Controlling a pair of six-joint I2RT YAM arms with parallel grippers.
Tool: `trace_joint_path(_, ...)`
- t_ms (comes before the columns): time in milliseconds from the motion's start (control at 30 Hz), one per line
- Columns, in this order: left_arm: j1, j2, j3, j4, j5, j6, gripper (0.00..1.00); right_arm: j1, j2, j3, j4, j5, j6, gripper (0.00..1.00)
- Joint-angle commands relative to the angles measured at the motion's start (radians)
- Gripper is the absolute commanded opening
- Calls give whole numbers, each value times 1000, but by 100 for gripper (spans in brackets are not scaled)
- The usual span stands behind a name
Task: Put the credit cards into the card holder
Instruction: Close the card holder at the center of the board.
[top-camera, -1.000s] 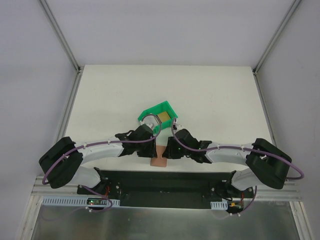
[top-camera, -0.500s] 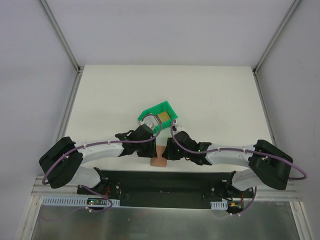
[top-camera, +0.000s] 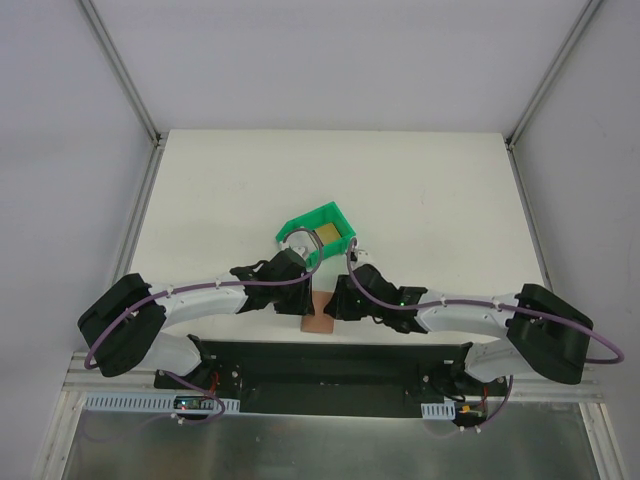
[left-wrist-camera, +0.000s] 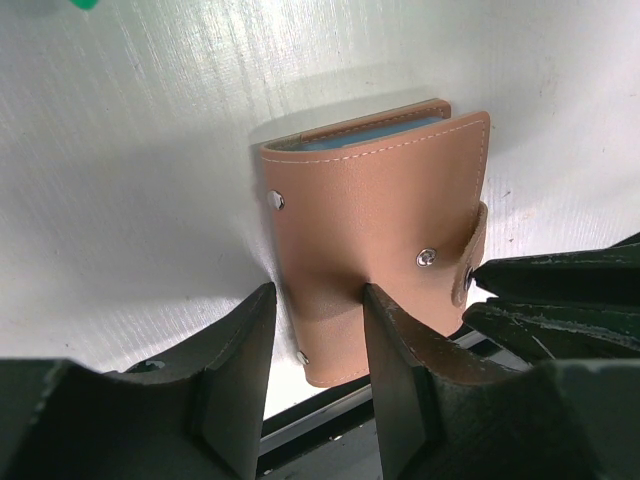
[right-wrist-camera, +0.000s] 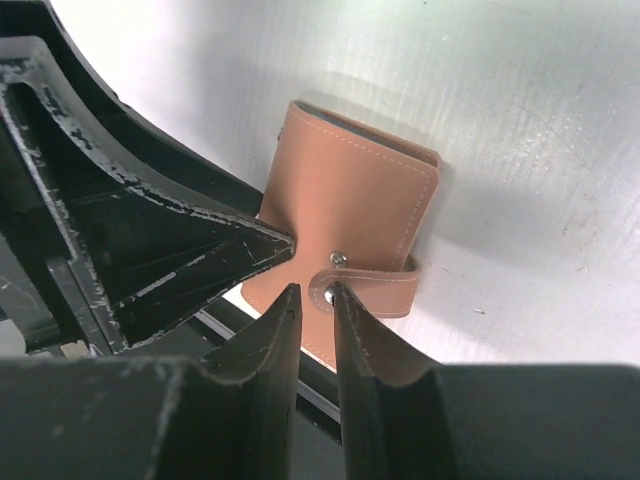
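The tan card holder (top-camera: 318, 314) lies folded shut at the table's near edge, its lower end just short of the edge. In the left wrist view my left gripper (left-wrist-camera: 318, 300) is open, one finger on the card holder (left-wrist-camera: 370, 210) and the other beside its spine. My right gripper (right-wrist-camera: 312, 292) is open by a narrow gap, and the rounded end of the snap tab (right-wrist-camera: 375, 285) sits between its tips. The tab's snap lies off its stud. One gold credit card (top-camera: 328, 235) shows inside the green bin. Other cards are hidden.
The green bin (top-camera: 300, 222) stands just beyond both wrists, tilted. A black mounting strip runs below the table's near edge, close to the card holder. Both arms (top-camera: 200, 296) (top-camera: 460, 310) converge at the front centre, fingertips almost touching.
The right arm's elbow has swung slightly to the right. Both grippers and the card holder stay where they were.
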Motion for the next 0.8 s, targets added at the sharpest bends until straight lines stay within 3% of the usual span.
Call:
trace_joint_path(0,-3,2,1,-18,-12,4,40,8,-39,-29,11,46,37,22)
trace_joint_path(767,-3,30,24,-18,8,14,39,-1,42,34,9,26,5,21)
